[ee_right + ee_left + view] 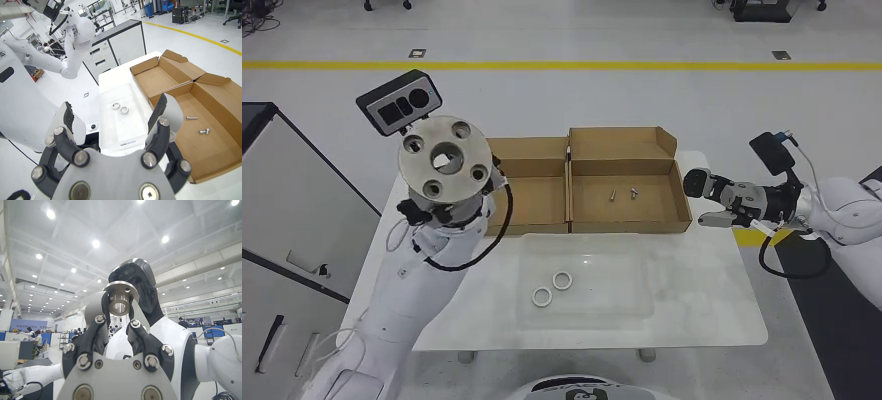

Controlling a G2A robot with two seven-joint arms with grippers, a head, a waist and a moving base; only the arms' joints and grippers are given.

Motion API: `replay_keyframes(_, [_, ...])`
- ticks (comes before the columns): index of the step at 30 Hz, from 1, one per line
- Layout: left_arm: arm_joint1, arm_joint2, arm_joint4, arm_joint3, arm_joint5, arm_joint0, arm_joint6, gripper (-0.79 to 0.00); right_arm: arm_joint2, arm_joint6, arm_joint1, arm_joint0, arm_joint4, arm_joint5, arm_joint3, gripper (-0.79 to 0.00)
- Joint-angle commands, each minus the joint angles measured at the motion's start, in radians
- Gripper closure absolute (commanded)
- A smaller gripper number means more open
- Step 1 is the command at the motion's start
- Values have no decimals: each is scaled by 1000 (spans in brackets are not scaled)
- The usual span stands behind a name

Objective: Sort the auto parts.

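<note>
- Top view: a flanged metal part (446, 157) is raised left of the tray (642, 305), in which two rings (562, 281) are laid. Right of the tray, the right gripper (707, 200) is shown with fingers spread wide and nothing held.
- Left wrist view: the part's hub is clamped by the fingers of the left gripper (118, 308).
- Right wrist view: three bolts (191, 118) are seen in a box (217, 106) beyond the tray.

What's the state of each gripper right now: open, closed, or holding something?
Left gripper: shut on the metal flange, raised high.
Right gripper: open, empty, beside the cardboard box that holds the bolts.
</note>
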Motion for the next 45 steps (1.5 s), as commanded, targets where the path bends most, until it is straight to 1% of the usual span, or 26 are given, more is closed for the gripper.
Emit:
replay_keyframes(1, [3,-6,59,15,0,4,0,0,0,0,0,0,0,0,0,-785])
replay_keyframes(7, [20,-10,207,61,0,6,0,0,0,0,0,0,0,0,0,-785])
replay_keyframes(12, [28,-2,204,57,0,7,0,0,0,0,0,0,0,0,0,-785])
replay_keyframes(14, [29,2,180,47,0,5,0,0,0,0,0,0,0,0,0,-785])
replay_keyframes(16, [22,7,50,20,0,11,0,0,0,0,0,0,0,0,0,-785])
replay_keyframes(20, [12,3,-39,10,0,11,0,0,0,0,0,0,0,0,0,-785])
replay_keyframes(24, [11,5,-8,24,0,8,0,0,0,0,0,0,0,0,0,-785])
replay_keyframes(38, [11,5,-6,21,0,5,0,0,0,0,0,0,0,0,0,-785])
replay_keyframes(39, [11,4,-2,21,5,7,3,0,0,0,0,0,0,0,0,-785])
replay_keyframes(40, [12,-5,24,24,30,12,10,0,0,0,0,0,0,0,0,-785])
replay_keyframes(45, [17,-62,201,43,137,40,62,0,0,0,0,0,0,0,0,-785])
